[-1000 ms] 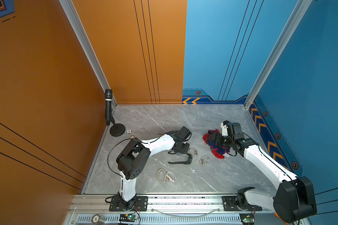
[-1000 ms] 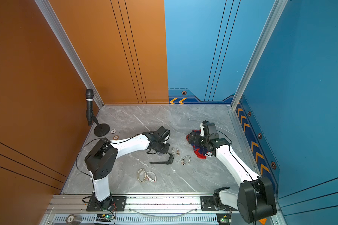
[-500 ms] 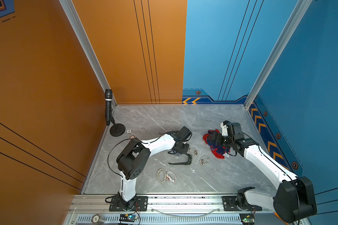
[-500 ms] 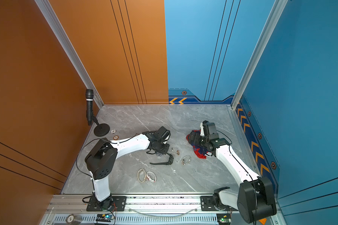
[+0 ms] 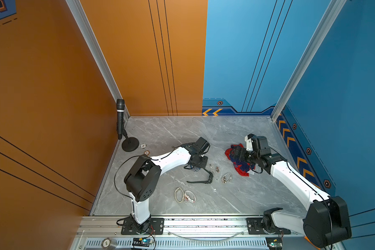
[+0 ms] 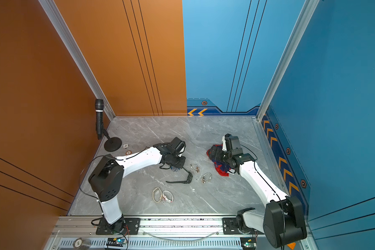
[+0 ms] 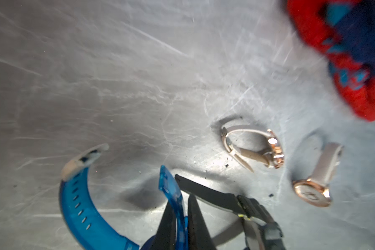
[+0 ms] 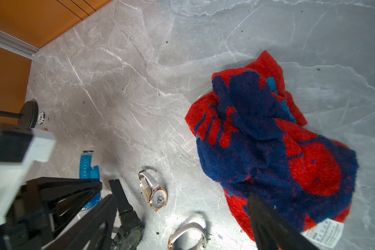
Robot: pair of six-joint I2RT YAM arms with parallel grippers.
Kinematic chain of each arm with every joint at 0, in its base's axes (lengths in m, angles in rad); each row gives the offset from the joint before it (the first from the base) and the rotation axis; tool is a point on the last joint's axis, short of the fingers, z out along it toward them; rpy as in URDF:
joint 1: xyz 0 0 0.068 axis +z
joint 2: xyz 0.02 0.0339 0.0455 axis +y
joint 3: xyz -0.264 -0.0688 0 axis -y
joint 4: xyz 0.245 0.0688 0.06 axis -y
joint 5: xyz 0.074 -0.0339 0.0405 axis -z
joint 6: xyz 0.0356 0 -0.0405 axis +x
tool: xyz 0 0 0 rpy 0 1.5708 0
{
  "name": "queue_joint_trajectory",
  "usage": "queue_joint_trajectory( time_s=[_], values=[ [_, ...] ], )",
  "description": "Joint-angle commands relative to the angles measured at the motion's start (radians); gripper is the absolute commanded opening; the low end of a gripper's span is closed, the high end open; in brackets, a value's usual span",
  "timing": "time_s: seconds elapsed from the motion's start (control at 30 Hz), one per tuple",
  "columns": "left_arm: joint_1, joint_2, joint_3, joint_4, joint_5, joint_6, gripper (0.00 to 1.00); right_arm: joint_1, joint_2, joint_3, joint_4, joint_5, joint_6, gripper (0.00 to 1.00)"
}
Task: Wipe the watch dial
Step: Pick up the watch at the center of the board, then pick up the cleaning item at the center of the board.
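Blue plastic strap (image 7: 168, 186): my left pincer (image 7: 180, 202) has just closed, nearly shut, on it. The watch dial probably sits hidden behind my fingertips (image 7: 196, 216), so the watch is held ready for wiping.

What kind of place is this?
Probably a robot lab booth, not a house: two robot arms bolted to a metal rail, orange and blue panel walls, a microphone on a stand.

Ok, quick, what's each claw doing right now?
Left claw: shut on the blue watch strap.
Right claw: open, empty, by the red and blue cloth.
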Motion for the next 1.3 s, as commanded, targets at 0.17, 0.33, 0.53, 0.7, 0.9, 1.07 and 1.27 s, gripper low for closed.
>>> queue_joint_trajectory(
  time_s=[0.17, 0.33, 0.53, 0.7, 0.9, 1.07, 1.27],
  values=[
    [0.081, -0.174, -0.085, 0.138, 0.160, -0.196, 0.00, 0.034, -0.003, 0.031, 0.001, 0.035, 0.020, 0.94],
    [0.144, -0.235, -0.198, 0.343, 0.281, -0.373, 0.00, 0.055, -0.005, 0.057, -0.026, 0.058, 0.016, 0.94],
    [0.211, -0.236, -0.346, 0.605, 0.421, -0.610, 0.00, 0.068, -0.010, 0.086, -0.056, 0.084, 0.010, 0.94],
    [0.238, -0.266, -0.440, 0.752, 0.425, -0.741, 0.00, 0.071, -0.004, 0.130, -0.134, 0.159, -0.004, 0.94],
    [0.249, -0.328, -0.491, 0.796, 0.402, -0.798, 0.00, -0.009, 0.068, 0.196, -0.263, 0.216, -0.012, 0.90],
    [0.253, -0.357, -0.522, 0.827, 0.377, -0.835, 0.00, -0.066, 0.149, 0.210, -0.282, 0.190, -0.014, 0.84],
    [0.254, -0.360, -0.527, 0.844, 0.377, -0.854, 0.00, -0.011, 0.323, 0.290, -0.313, 0.213, -0.051, 0.83]
  ],
)
